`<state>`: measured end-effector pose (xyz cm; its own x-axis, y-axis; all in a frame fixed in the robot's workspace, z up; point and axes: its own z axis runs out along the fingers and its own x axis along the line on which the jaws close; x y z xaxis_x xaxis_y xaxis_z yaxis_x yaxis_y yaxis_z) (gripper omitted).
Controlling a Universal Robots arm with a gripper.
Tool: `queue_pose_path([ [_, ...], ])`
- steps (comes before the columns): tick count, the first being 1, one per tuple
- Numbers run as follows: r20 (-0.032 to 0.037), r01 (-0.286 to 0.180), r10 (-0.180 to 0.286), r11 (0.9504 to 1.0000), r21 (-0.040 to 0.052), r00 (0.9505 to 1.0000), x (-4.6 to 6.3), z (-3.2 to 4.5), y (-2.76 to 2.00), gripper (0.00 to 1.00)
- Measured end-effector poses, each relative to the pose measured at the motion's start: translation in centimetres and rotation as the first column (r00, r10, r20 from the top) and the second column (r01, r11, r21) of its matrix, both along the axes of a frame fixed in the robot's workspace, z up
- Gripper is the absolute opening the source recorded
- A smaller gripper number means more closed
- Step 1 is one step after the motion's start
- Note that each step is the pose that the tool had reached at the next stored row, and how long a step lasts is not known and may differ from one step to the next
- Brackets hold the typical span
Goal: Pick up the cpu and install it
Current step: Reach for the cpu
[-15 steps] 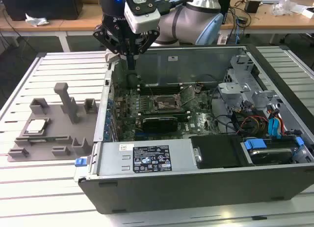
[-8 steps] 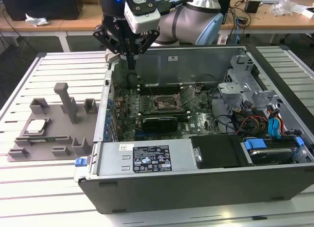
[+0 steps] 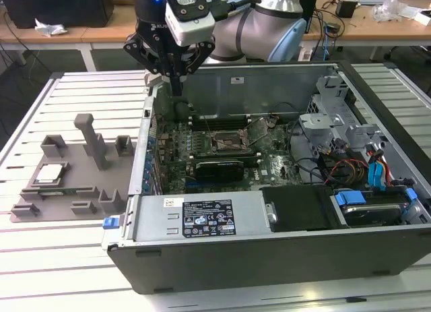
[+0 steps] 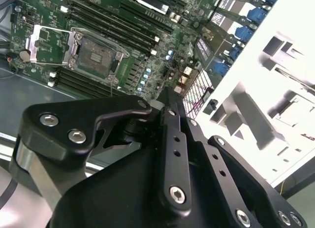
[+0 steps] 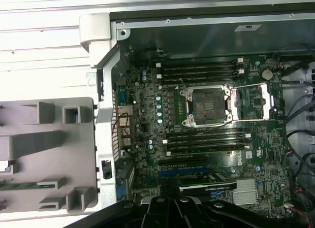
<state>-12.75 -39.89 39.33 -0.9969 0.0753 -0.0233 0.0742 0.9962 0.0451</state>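
Observation:
The cpu (image 3: 50, 172), a flat silvery square, lies in a recess of the grey fixture (image 3: 74, 191) on the slatted table, at the exterior view's left. My gripper (image 3: 176, 89) hangs above the open computer case's far-left corner, well away from the cpu, its fingers shut with nothing between them. The black fingers (image 4: 168, 102) rise together in the second wrist view. The empty socket (image 3: 225, 142) on the green motherboard has its metal frame flipped open, and it shows in both wrist views (image 4: 96, 53) (image 5: 206, 106).
The case wall (image 3: 143, 157) stands between fixture and motherboard. A black expansion card (image 3: 219, 167) lies near the socket, with memory slots (image 5: 202, 70) on both sides. A power supply (image 3: 195, 217), drive cage (image 3: 337, 116) and cables (image 3: 377, 170) fill the case.

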Motion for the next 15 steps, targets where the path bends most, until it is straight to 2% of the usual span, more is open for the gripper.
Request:
queue_pose_path([
  [15, 0.0004, 0.0, 0.0, 1.0, -0.0001, 1.0, -2.6, 0.0, 0.01, 0.11],
])
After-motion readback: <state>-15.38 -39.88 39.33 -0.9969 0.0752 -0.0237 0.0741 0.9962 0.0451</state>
